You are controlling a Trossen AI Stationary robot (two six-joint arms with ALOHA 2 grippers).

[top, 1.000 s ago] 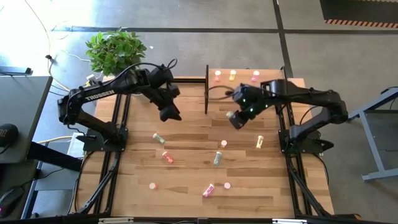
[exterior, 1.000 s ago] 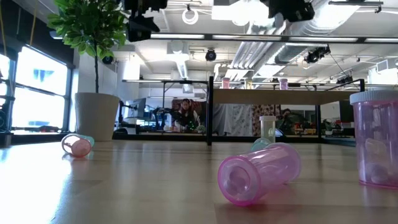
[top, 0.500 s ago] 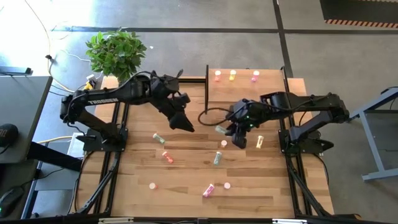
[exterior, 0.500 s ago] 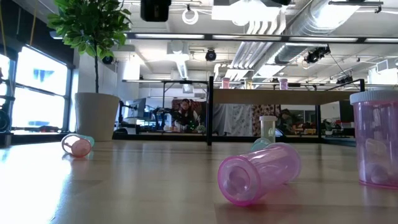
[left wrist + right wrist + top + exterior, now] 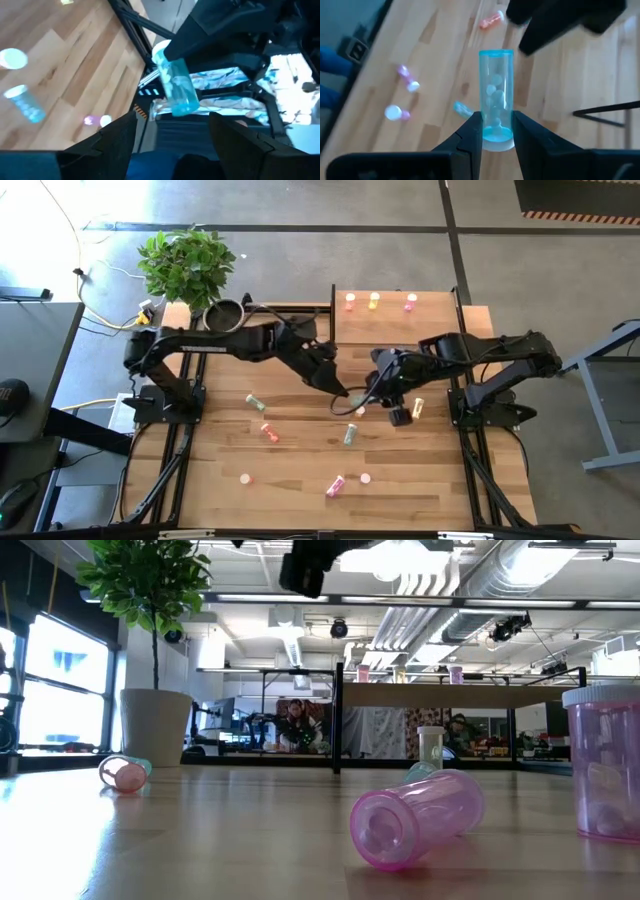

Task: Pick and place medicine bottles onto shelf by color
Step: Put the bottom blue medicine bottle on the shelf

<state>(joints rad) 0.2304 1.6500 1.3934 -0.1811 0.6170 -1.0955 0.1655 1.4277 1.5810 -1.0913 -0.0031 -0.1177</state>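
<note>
My right claw (image 5: 494, 131) is clamped on the base of a pale green bottle (image 5: 495, 97), light, hard and slick, held above mid-bench, while my part-open left claw (image 5: 172, 131) nears its free capped end.

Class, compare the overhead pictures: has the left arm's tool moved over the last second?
Yes. The left tool has swung away from the plant, out past the shelf's black panel, toward the right tool holding a bottle.

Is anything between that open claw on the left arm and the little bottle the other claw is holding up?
Nothing visible. The left claw faces the pale green bottle, held in the right claw, across open air above the table.
</note>
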